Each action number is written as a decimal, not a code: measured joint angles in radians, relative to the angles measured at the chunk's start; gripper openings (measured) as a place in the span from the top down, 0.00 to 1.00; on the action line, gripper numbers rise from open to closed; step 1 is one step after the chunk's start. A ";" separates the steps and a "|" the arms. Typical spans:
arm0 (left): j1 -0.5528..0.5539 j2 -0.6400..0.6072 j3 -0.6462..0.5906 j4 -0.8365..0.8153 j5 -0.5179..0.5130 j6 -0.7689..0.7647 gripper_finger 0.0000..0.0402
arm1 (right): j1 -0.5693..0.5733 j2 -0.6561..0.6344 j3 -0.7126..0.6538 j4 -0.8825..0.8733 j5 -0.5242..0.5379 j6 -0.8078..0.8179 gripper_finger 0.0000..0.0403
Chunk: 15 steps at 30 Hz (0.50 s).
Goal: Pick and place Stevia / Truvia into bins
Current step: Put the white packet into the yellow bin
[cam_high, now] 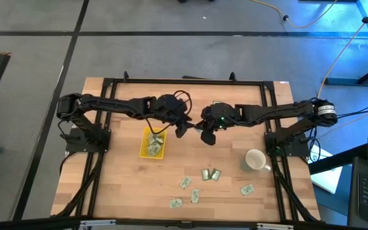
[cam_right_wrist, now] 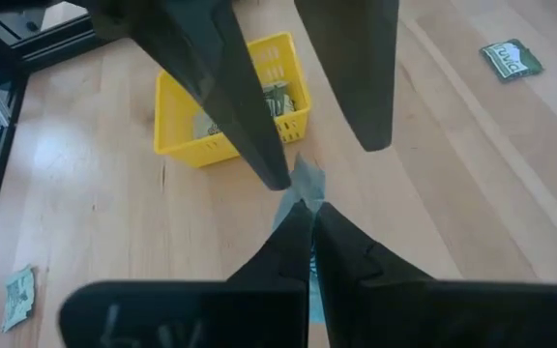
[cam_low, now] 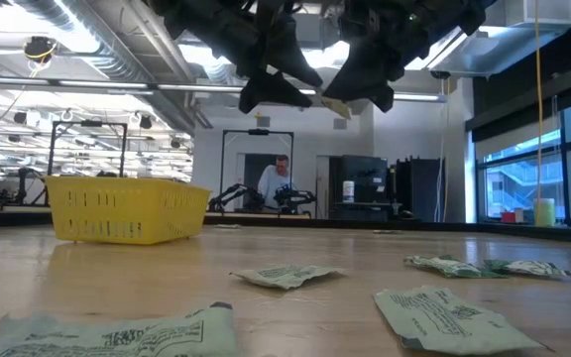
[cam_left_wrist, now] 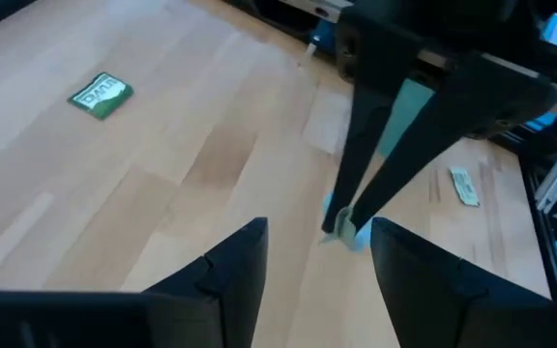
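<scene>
Both grippers meet in mid-air over the table's middle, right of the yellow tray [cam_high: 141, 144], which has sachets inside. My right gripper [cam_right_wrist: 312, 208] is shut on one pale sachet [cam_right_wrist: 306, 180]. My left gripper [cam_left_wrist: 317, 253] is open and faces it, one finger on each side of the sachet [cam_left_wrist: 344, 230]. One left fingertip [cam_right_wrist: 277, 180] is right beside the sachet; I cannot tell whether it touches. Several more green-and-white sachets [cam_high: 206, 174] lie flat on the near part of the table. My right gripper pinches the sachet partway along [cam_right_wrist: 307, 193] between its two shut fingertips. Part of the sachet sticks out beyond the tips toward the left gripper, and part reaches back behind them. The sachet [cam_low: 335, 106] is lifted clear, high above the table.
A white mug [cam_high: 255, 160] stands on the right part of the table. One loose sachet [cam_high: 247, 189] lies near it and another lies on the table's far part [cam_left_wrist: 101, 95]. Bare wood lies between the tray [cam_right_wrist: 191, 147] and the near sachets. A person stands in the room behind [cam_low: 279, 180].
</scene>
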 joint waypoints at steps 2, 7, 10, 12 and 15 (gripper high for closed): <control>0.000 0.000 0.000 0.001 -0.012 -0.009 0.56 | 0.000 0.000 0.000 0.002 0.000 0.000 0.98; 0.007 0.000 0.000 0.002 -0.012 -0.031 0.57 | 0.000 0.000 0.000 0.031 0.000 -0.001 0.98; 0.011 0.000 0.000 0.003 -0.010 -0.059 0.60 | 0.000 0.000 0.000 0.038 0.001 -0.001 0.98; 0.012 0.000 0.000 0.004 -0.005 -0.063 0.64 | 0.000 0.000 0.000 0.038 0.004 -0.001 0.98; 0.012 0.000 0.000 0.006 -0.001 -0.063 0.72 | 0.000 0.000 0.000 0.039 0.004 -0.001 0.98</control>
